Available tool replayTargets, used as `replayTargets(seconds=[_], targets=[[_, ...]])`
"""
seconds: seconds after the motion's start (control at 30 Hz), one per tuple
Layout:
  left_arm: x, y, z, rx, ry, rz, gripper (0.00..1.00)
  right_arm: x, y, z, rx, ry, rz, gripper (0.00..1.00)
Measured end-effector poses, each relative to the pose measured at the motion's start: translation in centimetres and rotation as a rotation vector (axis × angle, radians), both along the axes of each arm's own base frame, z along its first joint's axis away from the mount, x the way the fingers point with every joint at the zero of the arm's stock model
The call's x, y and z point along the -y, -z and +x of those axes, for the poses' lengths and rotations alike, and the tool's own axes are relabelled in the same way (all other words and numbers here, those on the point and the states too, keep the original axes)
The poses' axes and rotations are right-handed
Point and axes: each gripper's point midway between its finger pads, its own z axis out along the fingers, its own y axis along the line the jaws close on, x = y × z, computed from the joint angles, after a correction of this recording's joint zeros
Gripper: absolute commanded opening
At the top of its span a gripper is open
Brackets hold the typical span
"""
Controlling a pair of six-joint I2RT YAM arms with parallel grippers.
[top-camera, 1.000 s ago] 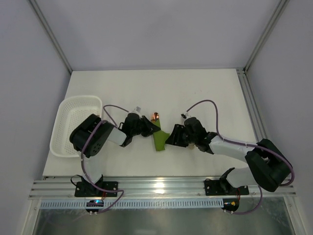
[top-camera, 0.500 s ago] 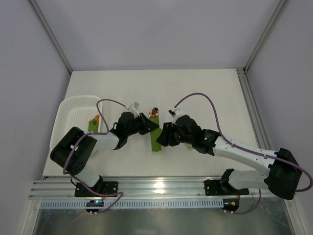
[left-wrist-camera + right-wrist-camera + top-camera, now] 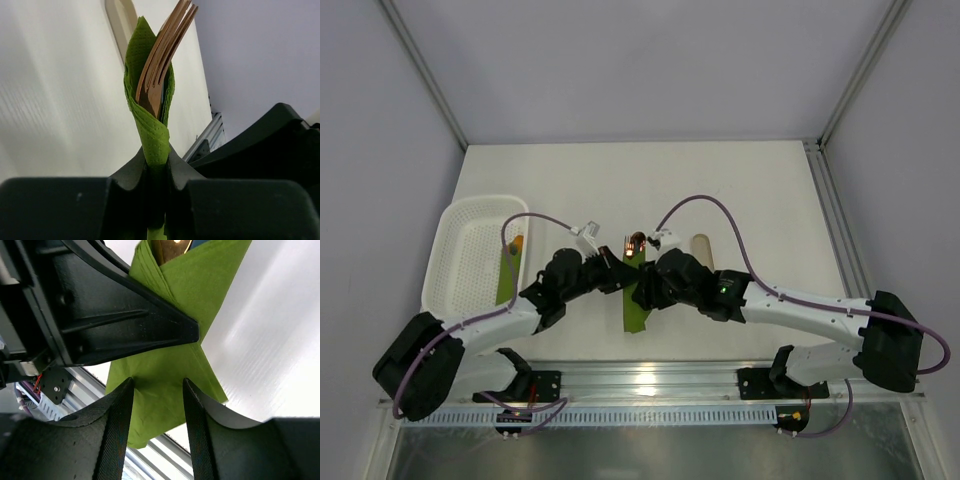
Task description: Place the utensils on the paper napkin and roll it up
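Observation:
The olive-green paper napkin [image 3: 634,312] is wrapped into a narrow roll around the copper utensils, whose shiny tip [image 3: 635,240] sticks out at the far end. In the left wrist view the fork [image 3: 167,50] stands up out of the napkin [image 3: 151,127]; the spoon is hidden there. My left gripper [image 3: 617,275] [image 3: 156,162] is shut on the roll's middle. My right gripper [image 3: 642,290] [image 3: 157,385] is open, with a fingertip on either side of the napkin's loose flap [image 3: 165,400], right beside the left gripper's finger [image 3: 125,325].
A white mesh basket [image 3: 445,240] stands at the left and holds a green strip [image 3: 507,282] and a small orange piece. A pale beige oblong piece [image 3: 701,248] lies just behind the right arm. The aluminium rail [image 3: 650,380] runs along the near edge.
Both grippers and the napkin roll have risen. The beige piece behind the right arm is now uncovered, and the left arm is stretched out closer to the near edge.

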Motion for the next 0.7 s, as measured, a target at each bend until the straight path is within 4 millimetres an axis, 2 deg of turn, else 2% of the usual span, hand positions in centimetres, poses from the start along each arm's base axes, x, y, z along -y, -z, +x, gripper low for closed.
replayTargets(seconds=[0.1, 0.3, 0.7], targets=[[-0.2, -1.3, -0.6, 0.021, 0.007, -0.016, 0.0, -0.4, -0.2, -0.4, 0.009, -0.01, 0.006, 0.49], [-1.0, -1.8, -1.5, 0.021, 0.002, -0.015, 0.0, -1.1, -0.6, -1.0, 0.011, -0.028, 0.031, 0.49], [-1.2, -3.2, -2.4, 0.03, 0.021, -0.041, 0.0, -1.5, -2.0, -2.5, 0.003, -0.041, 0.105, 0.49]])
